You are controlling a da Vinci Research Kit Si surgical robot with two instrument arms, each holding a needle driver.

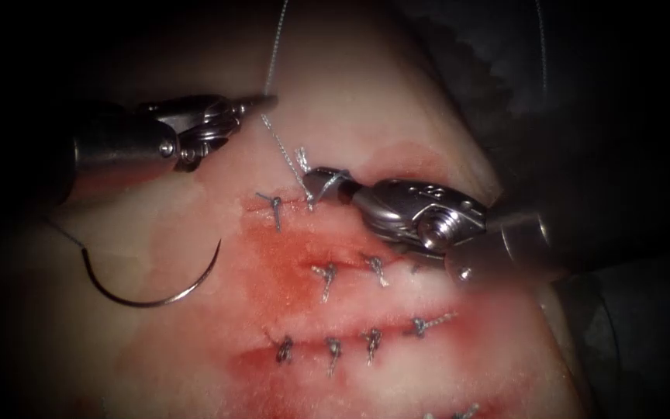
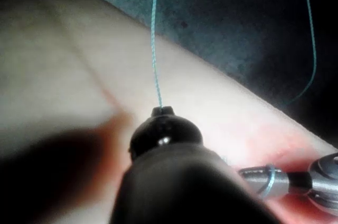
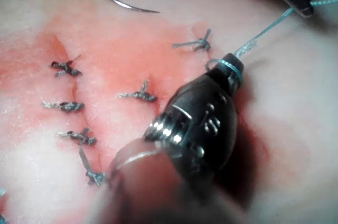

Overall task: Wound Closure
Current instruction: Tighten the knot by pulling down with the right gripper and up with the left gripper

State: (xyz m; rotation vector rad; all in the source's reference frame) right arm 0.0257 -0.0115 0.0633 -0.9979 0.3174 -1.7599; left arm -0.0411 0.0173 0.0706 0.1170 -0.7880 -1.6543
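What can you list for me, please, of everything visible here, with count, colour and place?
tissue: one, pale, with several cuts across it
red fluid: stain around the cuts
tied stitches: nine or more, grey, along the cuts
needle: one, dark, curved, lying free on the tissue left of the cuts, not in it
thread: one, pale, from the top cut up to the left tool
left tool: shut on the thread
right tool: at the top cut, thread looped round its fingers
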